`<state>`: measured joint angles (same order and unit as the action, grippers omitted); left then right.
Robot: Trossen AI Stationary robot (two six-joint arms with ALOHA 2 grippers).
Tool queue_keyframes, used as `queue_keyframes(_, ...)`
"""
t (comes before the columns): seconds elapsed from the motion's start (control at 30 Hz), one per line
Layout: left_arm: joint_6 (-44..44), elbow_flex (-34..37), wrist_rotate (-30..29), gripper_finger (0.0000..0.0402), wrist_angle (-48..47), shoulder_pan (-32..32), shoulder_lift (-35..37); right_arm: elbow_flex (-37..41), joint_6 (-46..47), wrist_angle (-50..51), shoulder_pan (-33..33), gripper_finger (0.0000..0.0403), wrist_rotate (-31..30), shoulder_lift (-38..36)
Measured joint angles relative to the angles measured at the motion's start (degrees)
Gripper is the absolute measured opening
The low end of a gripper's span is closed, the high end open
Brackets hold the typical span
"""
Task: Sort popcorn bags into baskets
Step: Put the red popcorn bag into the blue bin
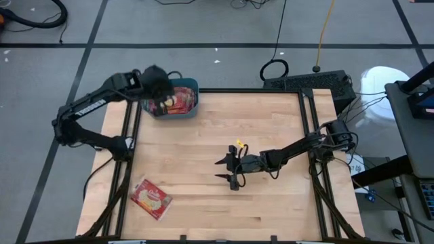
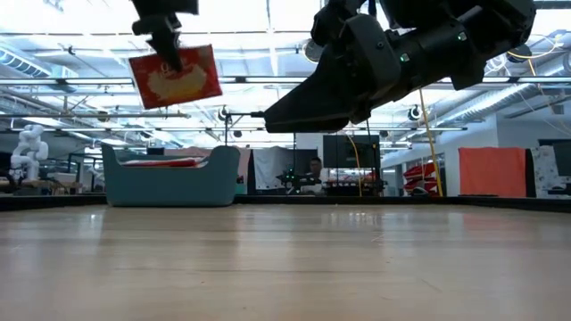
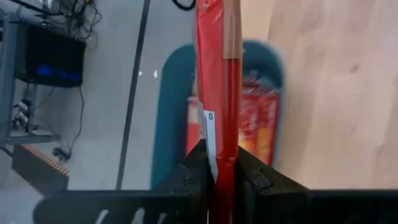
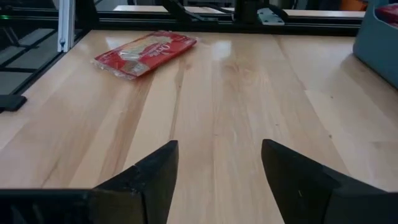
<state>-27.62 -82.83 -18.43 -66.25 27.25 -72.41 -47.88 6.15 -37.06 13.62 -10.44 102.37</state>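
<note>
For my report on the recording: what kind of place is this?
Probably a robotics lab or workshop: a wooden table in a metal frame stands on a grey floor with loose cables, and the low view shows an open hall with ceiling lights.

The counter [image 4: 236, 93] is pale wood with visible grain and a smooth, lightly glossy finish that reflects light. The loose popcorn bag [image 4: 146, 53] is glossy red film, creased and shiny. The basket [image 2: 169, 178] looks like smooth teal plastic with a low sheen. The right claw [image 4: 219, 180] has matt black fingers [image 4: 149, 177]. The counter frame [image 1: 310, 122] appears as dark matt metal rails.
</note>
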Motion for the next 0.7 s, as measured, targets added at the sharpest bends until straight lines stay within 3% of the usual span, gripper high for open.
queue_keyframes(0.1, -5.6, -0.5, 0.9, 0.0029, 0.6, 5.2, -2.1, 0.0, -0.3, 0.0, 0.0, 0.0222, 0.0, 0.0)
queue_keyframes(0.37, -8.7, -9.4, 6.7, 0.0036, -6.0, 12.7, -11.2, 0.0, -1.3, 0.0, -0.1, 0.0222, -0.1, 0.0)
queue_keyframes(0.5, -13.7, -9.7, 12.4, 0.0037, -8.5, 15.5, -13.8, 0.0, -1.0, 0.0, -0.1, 0.0221, -0.1, 0.0)
queue_keyframes(0.7, -14.9, -9.7, 14.7, 0.0038, -12.4, 18.8, -18.5, 0.0, 0.0, 0.1, 0.3, 0.0222, -0.2, 0.0)
